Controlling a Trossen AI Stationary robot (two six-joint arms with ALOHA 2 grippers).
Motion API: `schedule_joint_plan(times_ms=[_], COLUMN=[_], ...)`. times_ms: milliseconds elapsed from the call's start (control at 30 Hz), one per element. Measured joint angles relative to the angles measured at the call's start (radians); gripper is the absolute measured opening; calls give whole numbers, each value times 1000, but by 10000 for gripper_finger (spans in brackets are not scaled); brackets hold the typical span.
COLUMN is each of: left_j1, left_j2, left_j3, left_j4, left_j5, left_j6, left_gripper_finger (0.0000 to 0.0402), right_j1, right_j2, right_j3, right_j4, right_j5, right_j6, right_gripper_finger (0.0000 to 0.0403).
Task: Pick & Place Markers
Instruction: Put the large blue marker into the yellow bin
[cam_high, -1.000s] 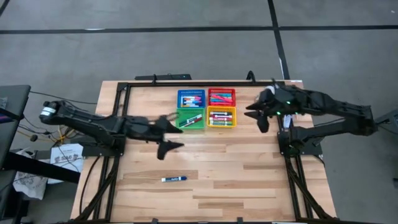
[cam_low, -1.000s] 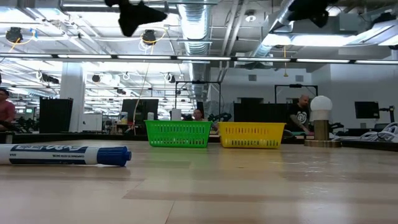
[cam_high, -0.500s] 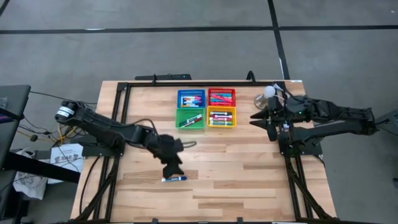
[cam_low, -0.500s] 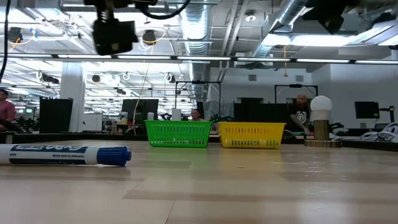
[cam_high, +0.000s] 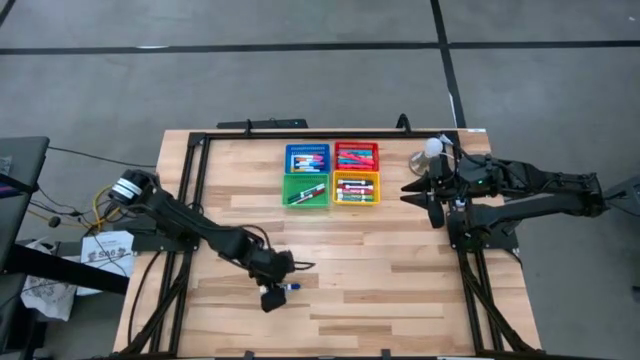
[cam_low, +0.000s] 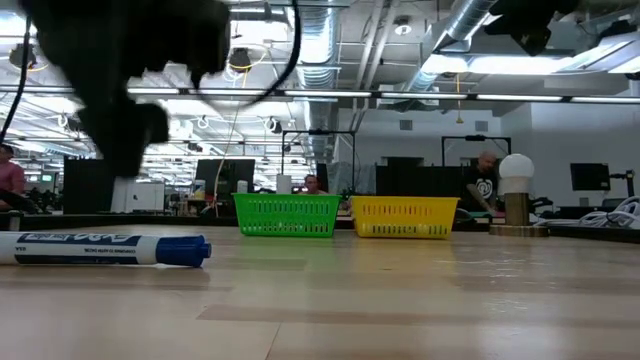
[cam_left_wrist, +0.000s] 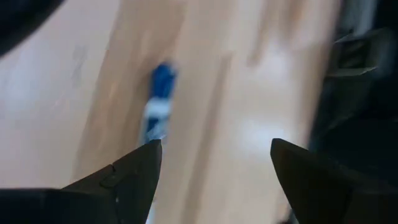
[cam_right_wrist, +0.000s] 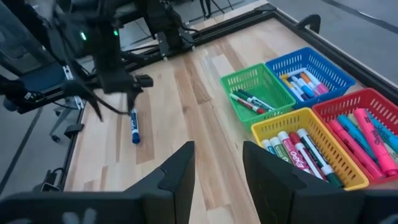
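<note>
Far in front of the green basket (cam_high: 306, 190), well toward the counter's (cam_high: 400, 280) front, one blue-capped marker (cam_high: 283, 289) is lying flat. Left hand (cam_high: 272, 290) is hovering over it, fingers spread wide, empty. Right hand (cam_high: 418, 187) is waiting beside the yellow basket (cam_high: 356, 188), part-open, holding nothing. Marker looks light, rigid, smooth, liable to roll; best pinched mid-barrel.

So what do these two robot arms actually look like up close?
Both arms are dark, nearly black, built from slim jointed segments. The left arm has a pale silvery round cap at its base end and thin cables trailing beside it. The right arm shows a small green light near its wrist. Each ends in a gripper with two flat, dark, pointed fingers.
</note>
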Motion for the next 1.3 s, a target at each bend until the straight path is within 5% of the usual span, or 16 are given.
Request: schedule_joint_plan(times_ms=[267,1000,1300], left_j1=[-1,-82,-82], left_j2=[45,45,44], left_j3=[0,-63,-101], left_j4=[-192,-188,-171], left_j5=[-42,-267,-235], left_j6=[-25,4,2], left_gripper_finger=[301,301,301], right_j1=[0,0,0], right_j2=[0,0,0], right_j3=[0,0,0], right_j4=[0,0,0], right_j5=[-1,0,0], right_j6=[-2,-3,-3], right_gripper_finger=[124,124,124])
